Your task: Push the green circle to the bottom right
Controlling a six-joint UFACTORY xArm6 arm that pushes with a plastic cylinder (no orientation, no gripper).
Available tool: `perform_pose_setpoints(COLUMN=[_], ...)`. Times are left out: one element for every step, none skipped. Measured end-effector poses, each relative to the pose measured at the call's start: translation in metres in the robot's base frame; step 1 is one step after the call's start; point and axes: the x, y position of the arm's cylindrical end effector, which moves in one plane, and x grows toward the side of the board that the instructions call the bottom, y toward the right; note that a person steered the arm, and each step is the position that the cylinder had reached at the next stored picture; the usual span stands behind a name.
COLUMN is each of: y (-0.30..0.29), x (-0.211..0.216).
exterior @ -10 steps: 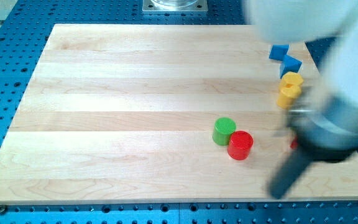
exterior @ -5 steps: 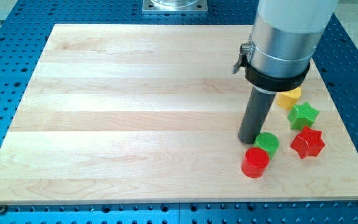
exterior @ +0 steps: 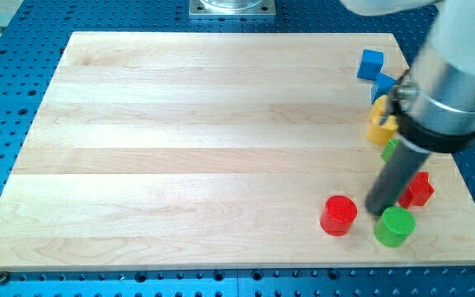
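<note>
The green circle (exterior: 395, 226) lies near the board's bottom right, right of the red circle (exterior: 338, 215). My tip (exterior: 378, 210) rests on the board just up-left of the green circle, touching or almost touching it, between it and the red circle. The rod and arm rise toward the view's top right and hide part of the blocks behind them.
A red star (exterior: 420, 190) lies right of the rod, partly hidden. A green star (exterior: 390, 149) peeks out behind the rod. Two yellow blocks (exterior: 379, 120) and two blue blocks (exterior: 376, 73) sit near the right edge. The wooden board (exterior: 180, 148) ends just below the green circle.
The green circle has slid down and right, away from the red circle. My tip followed it to the right and down. The arm has swung to the right.
</note>
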Motion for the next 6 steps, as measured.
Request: perform_pose_setpoints(y=[-0.023, -0.025, -0.022, -0.011, 0.016, 0.006], x=[0.0, 0.0, 0.01, 0.025, 0.027, 0.03])
